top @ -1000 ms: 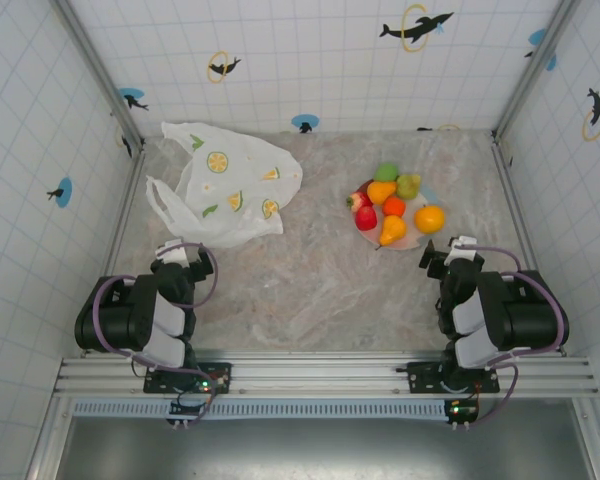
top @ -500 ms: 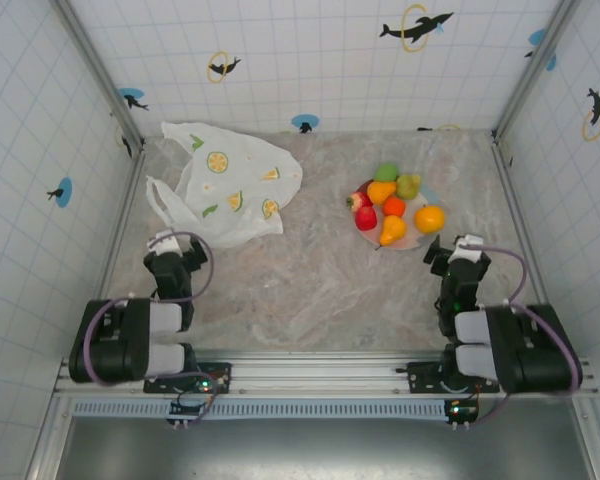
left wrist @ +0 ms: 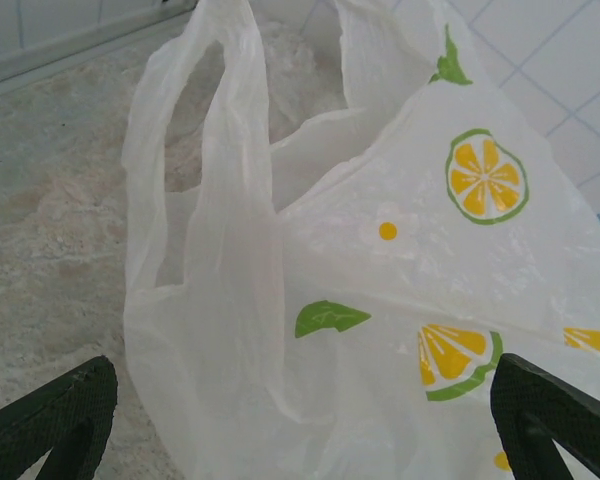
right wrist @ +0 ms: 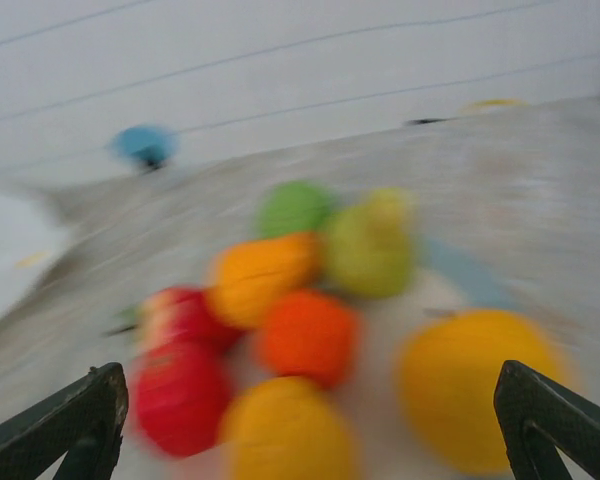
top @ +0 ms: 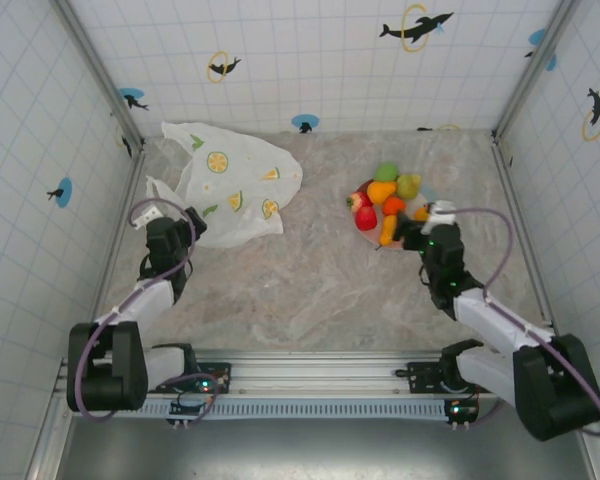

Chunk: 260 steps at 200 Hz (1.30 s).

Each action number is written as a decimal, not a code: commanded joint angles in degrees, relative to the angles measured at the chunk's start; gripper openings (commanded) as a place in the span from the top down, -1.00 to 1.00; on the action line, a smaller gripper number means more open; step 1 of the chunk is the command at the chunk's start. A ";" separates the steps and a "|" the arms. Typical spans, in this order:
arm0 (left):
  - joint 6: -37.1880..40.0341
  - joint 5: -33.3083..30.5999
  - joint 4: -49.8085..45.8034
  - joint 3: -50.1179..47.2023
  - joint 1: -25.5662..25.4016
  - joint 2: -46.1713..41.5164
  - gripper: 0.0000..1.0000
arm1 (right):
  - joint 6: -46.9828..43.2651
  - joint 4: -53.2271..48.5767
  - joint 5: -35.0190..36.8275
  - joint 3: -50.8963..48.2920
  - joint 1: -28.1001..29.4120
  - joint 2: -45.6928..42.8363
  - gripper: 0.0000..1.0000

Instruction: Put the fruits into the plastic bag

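The fruits (top: 385,205) are all sitting in a heap on the round plate (right wrist: 468,278), on the right side of the table (top: 320,290). The plastic bag (top: 235,185) is lying flat and crinkly on the left side of the table, well apart from the plate.

The right gripper (top: 408,228) is hanging just beside the near edge of the heap. Its fingers are standing wide apart and holding nothing. The left gripper (top: 178,222) is hanging at the near left edge of the bag. Its fingers are standing wide too, and holding nothing.

From above, the right arm is covering part of the heap on its near right side. The right wrist camera is showing that side. It is looking at the fruits from low down and close, but the picture is blurry. A yellow pear (right wrist: 178,402) and a big orange (right wrist: 475,400) are sitting nearest, and a green lime (right wrist: 295,208) is sitting at the back. The heap is lying ahead of the two dark fingertips (right wrist: 65,420).

The left wrist camera is showing the bag up close. A loop handle (left wrist: 215,190) is standing up on the left. The citrus slices (left wrist: 487,177) printed on the thin white plastic are showing clearly. The bag is reaching down between that gripper's two fingertips.
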 commanded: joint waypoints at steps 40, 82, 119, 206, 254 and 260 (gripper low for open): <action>9.08 1.42 -14.54 20.13 0.01 15.41 -0.95 | -11.21 -12.14 -15.69 11.91 12.01 8.75 -0.89; 16.87 1.92 -21.74 35.12 -0.03 29.77 -0.96 | -11.94 -12.53 -14.19 12.68 14.31 10.86 -0.88; 23.08 4.76 -23.89 44.60 0.09 39.22 -0.96 | -10.92 -12.08 -12.75 11.31 15.09 10.62 -0.88; 28.80 16.26 -23.04 52.03 0.47 48.37 -0.12 | -9.05 -12.77 -10.23 9.79 15.81 10.75 -0.90; 20.73 19.82 -19.15 49.46 0.42 42.85 1.00 | -8.51 -13.64 -8.12 10.17 15.81 10.27 -0.92; 19.38 20.13 -17.67 48.18 0.47 40.76 1.00 | -8.42 -13.81 -7.71 10.22 15.81 10.11 -0.92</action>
